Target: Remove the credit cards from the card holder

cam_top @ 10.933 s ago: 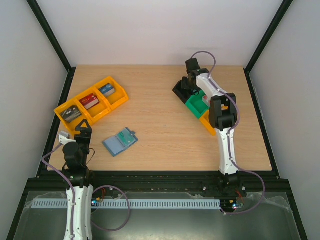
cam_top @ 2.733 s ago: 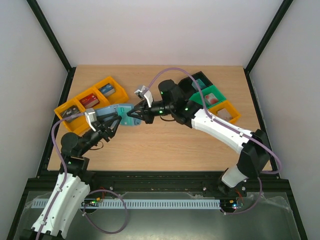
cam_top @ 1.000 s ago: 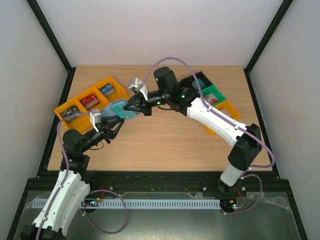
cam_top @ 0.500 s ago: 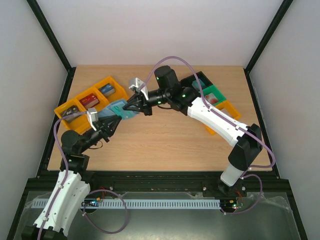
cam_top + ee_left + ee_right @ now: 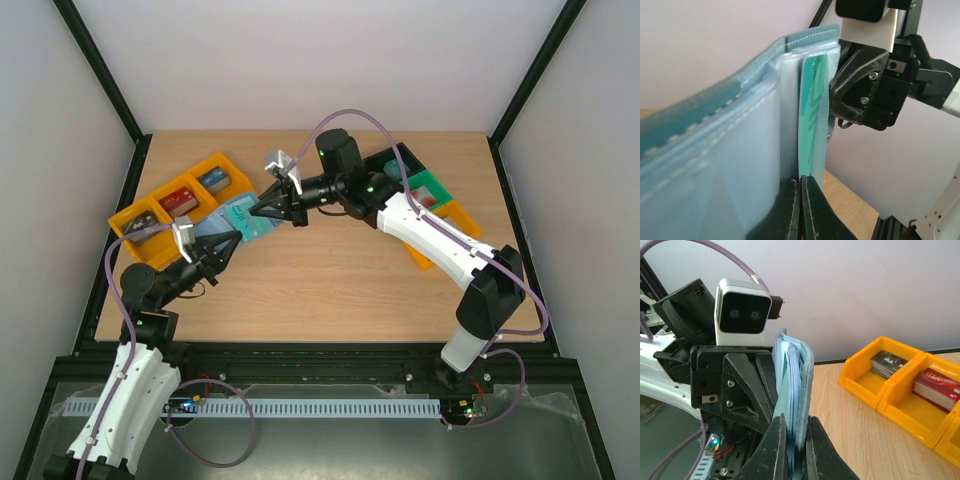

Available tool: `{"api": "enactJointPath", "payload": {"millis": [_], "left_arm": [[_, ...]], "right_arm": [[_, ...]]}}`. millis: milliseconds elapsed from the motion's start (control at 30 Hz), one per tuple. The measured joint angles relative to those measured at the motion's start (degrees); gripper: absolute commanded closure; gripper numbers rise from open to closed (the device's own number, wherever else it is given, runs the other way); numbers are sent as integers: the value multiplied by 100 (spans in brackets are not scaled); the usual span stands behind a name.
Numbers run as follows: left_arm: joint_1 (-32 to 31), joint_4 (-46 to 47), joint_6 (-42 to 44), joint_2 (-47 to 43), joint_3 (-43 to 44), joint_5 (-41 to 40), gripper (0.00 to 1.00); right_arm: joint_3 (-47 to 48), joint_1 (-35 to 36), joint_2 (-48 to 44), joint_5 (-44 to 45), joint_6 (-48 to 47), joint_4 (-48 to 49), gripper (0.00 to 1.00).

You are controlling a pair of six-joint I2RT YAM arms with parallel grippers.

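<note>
The card holder (image 5: 240, 216) hangs open in the air above the table's left half, pale blue inside (image 5: 730, 150). My right gripper (image 5: 260, 212) comes from the right and is shut on the holder's folded edge (image 5: 796, 405). From the lower left, my left gripper (image 5: 229, 239) meets the holder. In the left wrist view its jaws (image 5: 802, 183) are pressed together on the lower edge of a teal credit card (image 5: 813, 110) that stands in a clear pocket. The two grippers face each other, almost touching.
An orange three-compartment tray (image 5: 152, 232) holding card stacks sits at the left, close behind the holder; it also shows in the right wrist view (image 5: 900, 400). Black, green and orange trays (image 5: 436, 187) lie under the right arm at the back right.
The left gripper's jaws have closed onto the teal card's edge. The right gripper has lifted the holder well up off the table.
</note>
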Motion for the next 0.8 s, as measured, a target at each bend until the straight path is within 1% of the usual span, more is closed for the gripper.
{"api": "enactJointPath", "payload": {"millis": [167, 333, 500, 567, 600, 667, 700, 767, 800], "left_arm": [[-42, 28, -2, -57, 9, 216, 98], [-42, 85, -44, -70, 7, 262, 98], [-48, 295, -188, -39, -4, 166, 87], [-52, 391, -227, -37, -7, 57, 85], [-52, 417, -238, -37, -7, 13, 85], [-55, 442, -245, -33, -9, -52, 96], [-61, 437, -240, -33, -13, -85, 97], [-66, 426, -243, -33, -20, -144, 98], [-66, 420, -234, -33, -20, -166, 98]], "right_arm": [[-136, -118, 7, -297, 109, 33, 98], [-216, -136, 7, -457, 304, 232, 98], [-247, -101, 24, -459, 420, 413, 98], [-247, -28, 72, -468, 461, 457, 98], [-247, -4, 96, -461, 487, 490, 98], [-245, 7, 133, -452, 518, 544, 98], [-245, 9, 144, -457, 533, 562, 98], [-243, 20, 153, -479, 533, 564, 98], [-238, 22, 153, -476, 525, 566, 95]]}}
